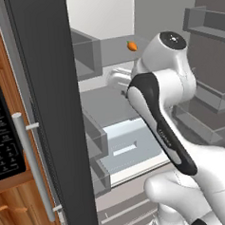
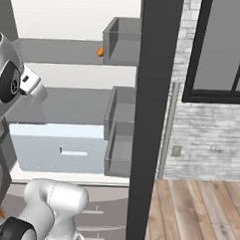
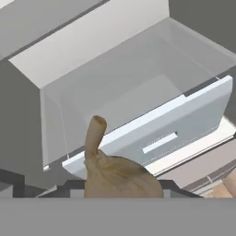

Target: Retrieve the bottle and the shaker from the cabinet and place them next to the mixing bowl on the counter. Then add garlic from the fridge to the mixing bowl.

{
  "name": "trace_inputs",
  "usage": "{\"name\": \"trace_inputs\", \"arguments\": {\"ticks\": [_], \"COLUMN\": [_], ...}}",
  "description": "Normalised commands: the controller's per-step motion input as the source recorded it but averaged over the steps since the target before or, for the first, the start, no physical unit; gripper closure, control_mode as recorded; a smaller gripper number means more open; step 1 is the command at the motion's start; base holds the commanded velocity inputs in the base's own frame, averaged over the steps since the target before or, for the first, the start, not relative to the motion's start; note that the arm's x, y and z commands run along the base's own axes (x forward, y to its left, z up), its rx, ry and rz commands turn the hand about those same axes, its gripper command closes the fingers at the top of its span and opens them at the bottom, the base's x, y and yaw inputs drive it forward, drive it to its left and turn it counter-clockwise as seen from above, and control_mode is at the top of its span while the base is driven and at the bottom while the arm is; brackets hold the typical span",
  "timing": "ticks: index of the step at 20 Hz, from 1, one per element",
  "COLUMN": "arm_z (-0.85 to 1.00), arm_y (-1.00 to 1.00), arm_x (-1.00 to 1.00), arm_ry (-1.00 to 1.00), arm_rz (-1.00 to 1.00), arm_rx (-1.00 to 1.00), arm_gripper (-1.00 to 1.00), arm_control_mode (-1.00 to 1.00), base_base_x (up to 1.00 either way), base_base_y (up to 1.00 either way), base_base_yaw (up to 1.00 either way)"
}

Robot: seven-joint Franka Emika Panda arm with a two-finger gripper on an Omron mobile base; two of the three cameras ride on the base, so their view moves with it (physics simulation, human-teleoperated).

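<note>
One item is in hand: the garlic (image 3: 115, 177) sits low in the hand view, bulb wedged right where the gripper (image 3: 120, 192) tips rise, stem pointing up toward the closed drawer (image 3: 152, 138). The tips themselves show on either side of the bulb, but the pinch is a judgement from how the bulb fills that spot rather than a seen contact. The arm (image 1: 163, 125) reaches into the fridge between its open doors; the left door (image 1: 48, 114) stands close beside the elbow, and the right door (image 2: 151, 118) frames the other side. A small orange item (image 1: 132, 46) sits on an upper shelf (image 1: 115, 50), well apart from the hand. The step looks like the carry-out: garlic held clear of the drawer, the mixing bowl and counter yet to come. To do it well, the robot should pull the hand straight back along the reach line before swinging, keeping the elbow off the left door and the door bins (image 2: 121, 142). Grip should stay steady; the bulb is rounded and papery, likely to roll if the pinch slackens. Backing the base away only once the hand clears the shelves seems the safer order, then a low release over the bowl.
</note>
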Motion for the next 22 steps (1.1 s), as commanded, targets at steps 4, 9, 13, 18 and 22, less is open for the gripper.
{"name": "trace_inputs", "arguments": {"ticks": [4, 9, 13, 18, 22], "arm_z": [-0.20, 0.00, 0.00, 0.00, 0.00], "arm_y": [-0.26, -0.21, 0.00, 0.00, 0.00], "arm_x": [-0.16, -0.30, -0.06, 0.00, -0.03], "arm_ry": [0.10, -0.01, -0.01, 0.00, 0.00], "arm_rz": [0.26, 0.12, 0.00, 0.00, 0.00], "arm_rx": [0.00, -0.03, 0.00, 0.00, 0.00], "arm_gripper": [1.00, 1.00, 1.00, 1.00, 1.00], "arm_control_mode": [-1.00, -1.00, -1.00, -1.00, -1.00], "base_base_x": [0.00, 0.00, 0.00, 0.00, 0.00], "base_base_y": [0.00, 0.00, 0.00, 0.00, 0.00], "base_base_yaw": [0.00, 0.00, 0.00, 0.00, 0.00]}}
